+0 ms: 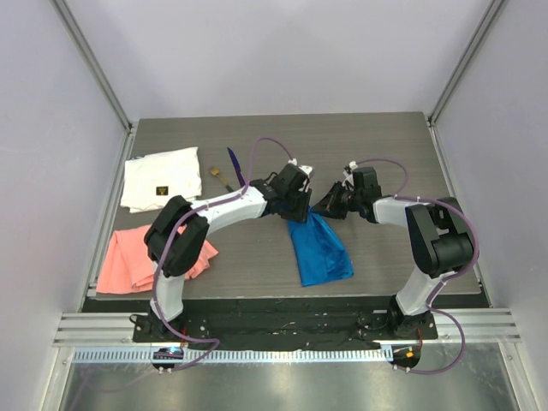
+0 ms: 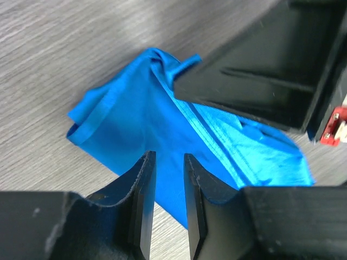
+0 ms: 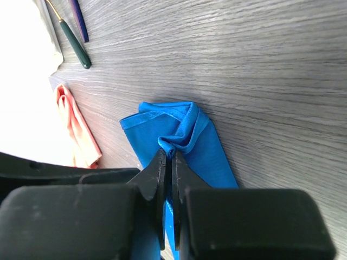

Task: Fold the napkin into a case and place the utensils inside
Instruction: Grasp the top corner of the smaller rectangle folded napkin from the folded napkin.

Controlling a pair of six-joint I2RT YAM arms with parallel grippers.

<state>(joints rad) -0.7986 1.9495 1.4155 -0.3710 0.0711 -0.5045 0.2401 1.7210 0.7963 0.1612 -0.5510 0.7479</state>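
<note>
One blue napkin [image 1: 321,248] lies folded mid-table, right gripper [image 3: 169,155] pinched tight on its bunched far end, left gripper [image 2: 168,158] barely parted above it holding nothing, two utensils [image 1: 235,167] lying beside one white cloth [image 1: 161,178].

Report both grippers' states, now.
Left gripper: open a crack, empty, over the napkin.
Right gripper: shut on a napkin fold.

Both arms reached inward, wrists bent down, nearly meeting. The left end effector [image 2: 168,158] stood slightly parted; the right end effector [image 3: 167,156] pinched the napkin [image 3: 179,127].
</note>
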